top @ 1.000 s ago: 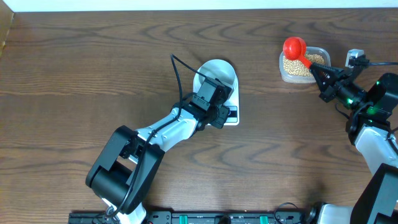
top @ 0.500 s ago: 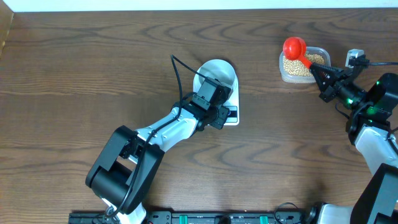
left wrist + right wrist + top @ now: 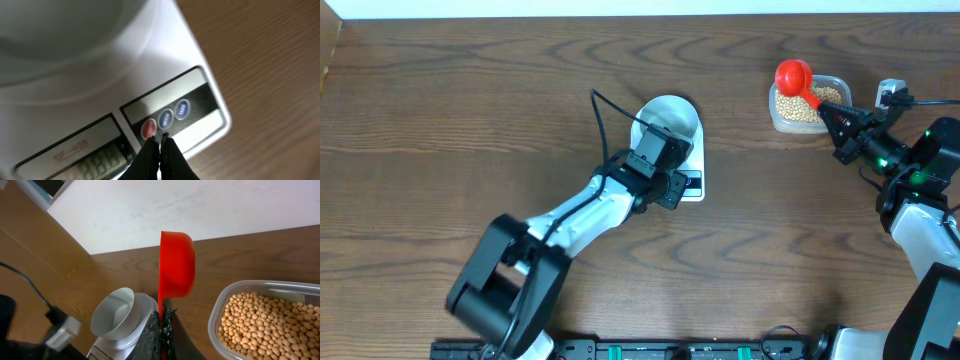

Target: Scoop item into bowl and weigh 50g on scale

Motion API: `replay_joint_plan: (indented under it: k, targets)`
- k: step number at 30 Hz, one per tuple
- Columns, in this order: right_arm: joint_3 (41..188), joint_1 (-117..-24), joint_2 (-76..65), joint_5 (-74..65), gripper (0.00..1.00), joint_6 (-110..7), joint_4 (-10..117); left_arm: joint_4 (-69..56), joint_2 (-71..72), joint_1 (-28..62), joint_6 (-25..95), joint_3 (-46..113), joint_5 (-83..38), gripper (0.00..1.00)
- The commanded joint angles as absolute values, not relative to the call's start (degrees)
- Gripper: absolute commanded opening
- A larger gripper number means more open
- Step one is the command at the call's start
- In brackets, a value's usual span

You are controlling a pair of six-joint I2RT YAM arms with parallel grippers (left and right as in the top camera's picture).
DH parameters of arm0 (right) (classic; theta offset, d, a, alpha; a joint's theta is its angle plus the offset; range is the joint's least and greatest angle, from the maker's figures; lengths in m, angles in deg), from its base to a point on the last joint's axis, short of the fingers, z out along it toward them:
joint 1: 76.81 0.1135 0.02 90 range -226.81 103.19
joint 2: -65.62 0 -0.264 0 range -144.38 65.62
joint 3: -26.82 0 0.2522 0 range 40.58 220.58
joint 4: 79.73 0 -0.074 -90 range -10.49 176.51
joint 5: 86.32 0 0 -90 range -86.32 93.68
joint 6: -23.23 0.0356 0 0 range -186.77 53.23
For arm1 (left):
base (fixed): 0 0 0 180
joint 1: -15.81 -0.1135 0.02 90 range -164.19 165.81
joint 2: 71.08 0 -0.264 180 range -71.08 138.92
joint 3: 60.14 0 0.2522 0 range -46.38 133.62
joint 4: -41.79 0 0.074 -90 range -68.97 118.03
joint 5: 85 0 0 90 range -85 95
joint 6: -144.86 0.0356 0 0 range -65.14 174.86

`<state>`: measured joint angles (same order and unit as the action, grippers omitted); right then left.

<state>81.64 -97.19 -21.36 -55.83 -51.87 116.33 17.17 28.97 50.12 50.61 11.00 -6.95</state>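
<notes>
The white digital scale (image 3: 691, 186) sits on the wooden worktop (image 3: 470, 100), and the pale round bowl (image 3: 669, 116) stands on the scale's platform, covering most of it. The left gripper (image 3: 160, 142) hangs over the scale's front edge. Its jaws are pressed together with almost no gap, and the tips sit right at the row of round buttons. There the red button (image 3: 148, 129) is just to one side of the tips, and two blue buttons (image 3: 165, 118) are beside it. Whether the tips touch the panel cannot be told. The LCD display (image 3: 100, 162) lies along the same front edge beside the red button, its digits too blurred to read. Well apart from the scale, to its right and slightly farther back, stands a clear plastic tub (image 3: 830, 84) with the tan beans (image 3: 802, 110) lying in it. The right gripper (image 3: 163, 317) is on the side of the tub away from the scale, and its jaws are clamped narrow on the handle of a red scoop (image 3: 176, 264). The scoop's cup is turned on edge and held at the tub's corner nearest the scale, above the beans. Whether the cup carries any beans cannot be told.
</notes>
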Motion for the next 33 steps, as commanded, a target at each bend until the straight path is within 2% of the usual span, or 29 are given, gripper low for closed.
replay_joint_plan:
  k: [1,5,8,11,12,13,14,20,23,28,33]
  targets:
    - [81.1,-97.0,-21.7,-55.8,0.01,-51.4,116.5,16.0,24.2,50.3,50.5,10.7,-7.5,0.07]
    - [81.1,-97.0,-21.7,-55.7,0.01,-51.4,116.7,12.6,21.8,50.2,50.5,10.7,-7.3,0.07]
    - [81.1,-97.0,-21.7,-55.7,0.01,-51.4,117.0,9.5,20.9,49.8,50.5,10.7,-4.6,0.13]
    - [81.1,-97.0,-21.7,-55.3,0.01,-51.4,117.1,5.6,19.8,48.8,50.5,10.7,-1.5,0.37]
    - [81.1,-97.0,-21.7,-55.2,0.01,-51.4,117.1,4.5,19.6,48.4,50.5,10.7,-1.0,0.51]
    - [81.1,-97.0,-21.7,-55.1,0.01,-51.4,117.1,3.5,19.3,48.0,50.5,10.7,-0.1,0.79]
    - [81.1,-97.0,-21.7,-55.1,0.01,-51.4,117.1,2.7,19.1,47.6,50.5,10.7,0.7,0.98]
    - [81.1,-97.0,-21.7,-55.0,0.01,-51.4,117.1,-1.0,18.9,45.3,50.5,10.6,11.1,0.98]
    - [81.1,-97.0,-21.7,-54.4,0.01,-51.4,117.1,-1.1,18.9,45.1,50.4,10.6,11.1,0.98]
    - [81.1,-97.0,-21.7,-53.6,0.01,-51.4,117.1,-5.0,17.8,44.5,63.2,10.7,9.5,0.98]
    - [81.1,-97.0,-21.7,-53.6,0.01,-51.4,117.1,-11.0,13.0,41.5,75.7,11.2,-0.6,0.98]
